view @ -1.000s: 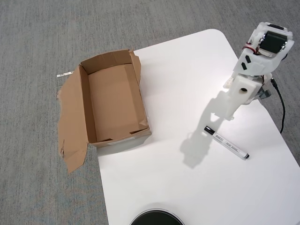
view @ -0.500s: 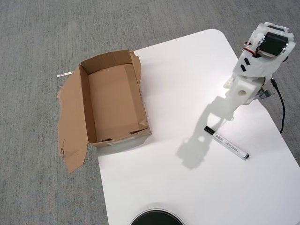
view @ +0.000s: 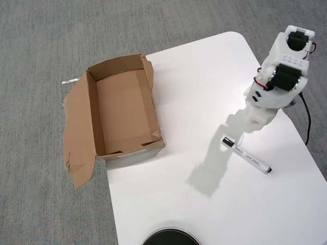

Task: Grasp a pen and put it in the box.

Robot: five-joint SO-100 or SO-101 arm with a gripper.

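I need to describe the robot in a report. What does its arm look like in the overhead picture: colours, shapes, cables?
The arm is built of white, blocky plastic parts. Black box-shaped motors sit in them. Thin red wires show near the top, and a black cable runs along the table's right edge. The gripper itself is partly hidden under the arm.

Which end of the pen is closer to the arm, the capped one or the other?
The black-capped end of the pen, toward upper left in the overhead view, lies nearer the arm; the other end points away.
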